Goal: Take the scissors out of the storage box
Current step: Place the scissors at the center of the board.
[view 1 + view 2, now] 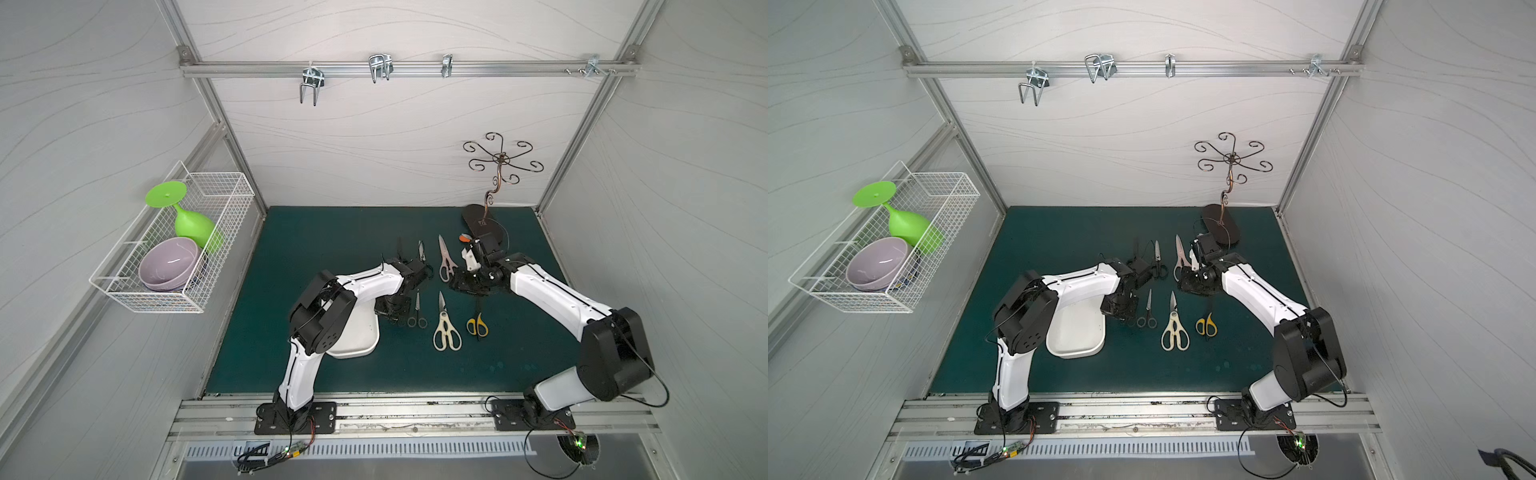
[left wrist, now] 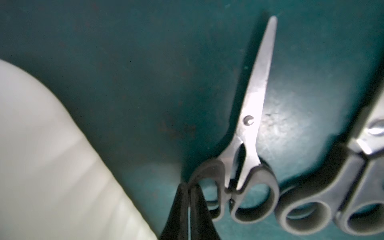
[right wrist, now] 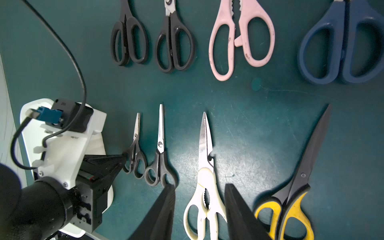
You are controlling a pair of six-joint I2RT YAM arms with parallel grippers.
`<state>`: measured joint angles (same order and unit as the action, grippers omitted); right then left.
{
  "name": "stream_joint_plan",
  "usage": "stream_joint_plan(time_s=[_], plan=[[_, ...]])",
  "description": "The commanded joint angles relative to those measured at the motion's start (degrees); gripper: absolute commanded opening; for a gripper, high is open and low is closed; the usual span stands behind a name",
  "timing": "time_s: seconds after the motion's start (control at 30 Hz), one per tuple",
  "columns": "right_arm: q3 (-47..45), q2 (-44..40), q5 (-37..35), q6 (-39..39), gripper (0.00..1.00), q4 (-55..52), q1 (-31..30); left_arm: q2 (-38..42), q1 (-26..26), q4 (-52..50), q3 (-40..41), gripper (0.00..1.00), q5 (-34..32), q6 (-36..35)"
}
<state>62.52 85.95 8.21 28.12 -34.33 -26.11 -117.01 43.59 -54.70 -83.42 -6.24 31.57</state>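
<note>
The white storage box (image 1: 361,338) (image 1: 1077,336) (image 2: 41,145) lies at the mat's front left, partly under my left arm. Scissors lie outside it in two rows: two black pairs (image 3: 128,39), pink (image 3: 239,41) and blue (image 3: 340,45) behind; a black pair (image 3: 159,164), cream (image 1: 446,328) (image 3: 204,207) and yellow (image 1: 477,326) (image 3: 286,212) in front. My left gripper (image 2: 189,186) (image 1: 390,318) is shut on a handle ring of the small black scissors (image 2: 249,128) (image 3: 135,160), which lie on the mat beside the box. My right gripper (image 3: 199,185) (image 1: 463,284) hangs open above the cream pair.
A white wire basket (image 1: 124,286) on the left wall holds a green goblet (image 1: 191,224) and a purple bowl (image 1: 168,262). A bronze hook stand (image 1: 484,220) rises at the back right of the mat. Metal hooks (image 1: 380,66) hang from the back rail.
</note>
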Motion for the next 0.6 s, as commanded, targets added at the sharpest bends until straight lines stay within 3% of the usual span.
stream_joint_plan(time_s=[0.0, 0.2, 0.47, 0.57], plan=[[0.0, 0.4, 0.8, 0.7, 0.44, 0.1, 0.2, 1.2, 0.2, -2.7, -1.9, 0.00, -2.0, 2.4], [0.2, 0.4, 0.5, 0.7, 0.44, 0.2, 0.2, -0.1, -0.2, -3.8, -1.6, 0.00, -4.2, 2.8], [0.3, 0.5, 0.4, 0.6, 0.44, 0.1, 0.2, -0.7, -0.3, -2.4, -3.2, 0.00, -1.0, 0.4], [0.3, 0.4, 0.3, 0.8, 0.44, 0.2, 0.2, -0.9, -0.3, -3.0, -4.0, 0.08, -1.0, 0.4]])
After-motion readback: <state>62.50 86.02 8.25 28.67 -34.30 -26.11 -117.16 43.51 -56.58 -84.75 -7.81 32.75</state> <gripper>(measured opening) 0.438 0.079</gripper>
